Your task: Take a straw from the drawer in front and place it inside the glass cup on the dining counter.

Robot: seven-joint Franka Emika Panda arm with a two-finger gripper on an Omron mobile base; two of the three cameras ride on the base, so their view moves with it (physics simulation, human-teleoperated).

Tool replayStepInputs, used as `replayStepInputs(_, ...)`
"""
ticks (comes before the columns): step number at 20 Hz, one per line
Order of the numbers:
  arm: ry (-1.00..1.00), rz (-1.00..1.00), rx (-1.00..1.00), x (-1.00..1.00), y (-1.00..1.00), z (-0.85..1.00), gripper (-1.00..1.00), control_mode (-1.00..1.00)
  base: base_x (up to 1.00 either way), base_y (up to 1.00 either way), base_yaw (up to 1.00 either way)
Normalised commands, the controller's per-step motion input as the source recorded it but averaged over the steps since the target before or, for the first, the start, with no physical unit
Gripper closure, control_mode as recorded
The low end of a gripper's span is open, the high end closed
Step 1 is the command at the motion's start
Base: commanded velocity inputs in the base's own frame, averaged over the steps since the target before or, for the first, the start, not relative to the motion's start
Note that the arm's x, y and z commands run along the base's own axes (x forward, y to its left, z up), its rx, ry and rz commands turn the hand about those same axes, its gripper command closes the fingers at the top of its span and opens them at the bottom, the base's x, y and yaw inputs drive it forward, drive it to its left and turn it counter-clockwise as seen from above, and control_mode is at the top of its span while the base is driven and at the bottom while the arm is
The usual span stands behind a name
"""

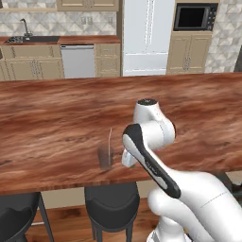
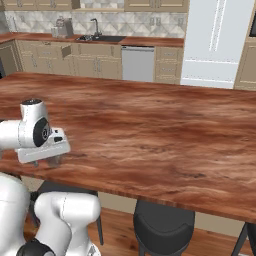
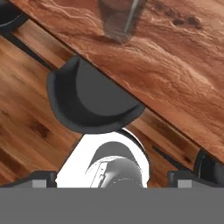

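Hidden and cut-off parts

The glass cup [image 3: 117, 19] is cut by the hand view's top edge, as is the straw [image 3: 133, 13]. In the right base view, the cup [image 2: 54, 160] is largely hidden behind the arm.

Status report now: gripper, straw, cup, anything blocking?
Gripper open, empty, over a stool. Straw standing in the glass cup near the dining counter edge. Nothing blocking.

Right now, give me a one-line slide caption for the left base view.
Straw standing in the glass cup near the dining counter edge, arm beside it.
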Motion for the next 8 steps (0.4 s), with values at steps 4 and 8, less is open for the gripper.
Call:
replayStepInputs(4, -0.07, -0.13, -0.14, -0.08, -0.17, 0.0, -1.0, -1.0, 0.0, 0.0, 0.0)
replayStepInputs(8, 0.12, -0.12, 0.0, 0.0, -0.17, 0.0, -1.0, -1.0, 0.0, 0.0, 0.0)
